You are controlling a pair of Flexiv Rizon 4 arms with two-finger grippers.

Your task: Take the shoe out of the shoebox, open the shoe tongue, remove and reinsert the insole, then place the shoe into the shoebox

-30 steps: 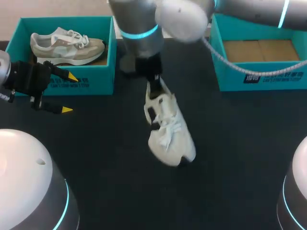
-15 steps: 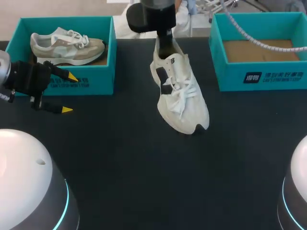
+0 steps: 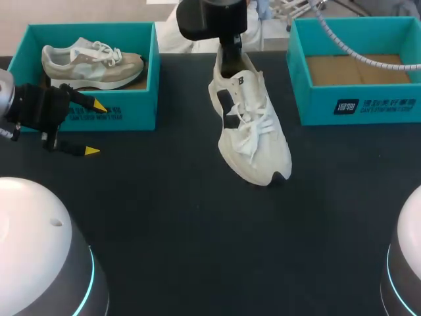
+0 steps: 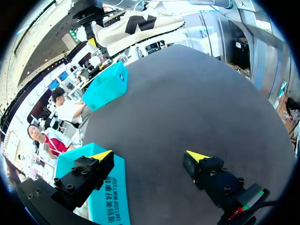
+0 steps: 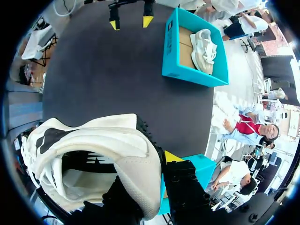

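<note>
At the left edge of the head view, the left gripper (image 3: pixel 95 128) hangs wide open and empty. It is just in front of the left shoebox (image 3: pixel 131 115), which holds a beige shoe (image 3: pixel 92 62). In the upper middle, the right gripper (image 3: pixel 229 58) is clamped on the heel of the white shoe (image 3: pixel 253 135), toe down over the dark surface (image 3: pixel 197 230) between the boxes. In the upper right, the right shoebox (image 3: pixel 358 108) shows a bare cardboard floor. There are two shoes and two teal boxes, each box with dark print on its front.
</note>
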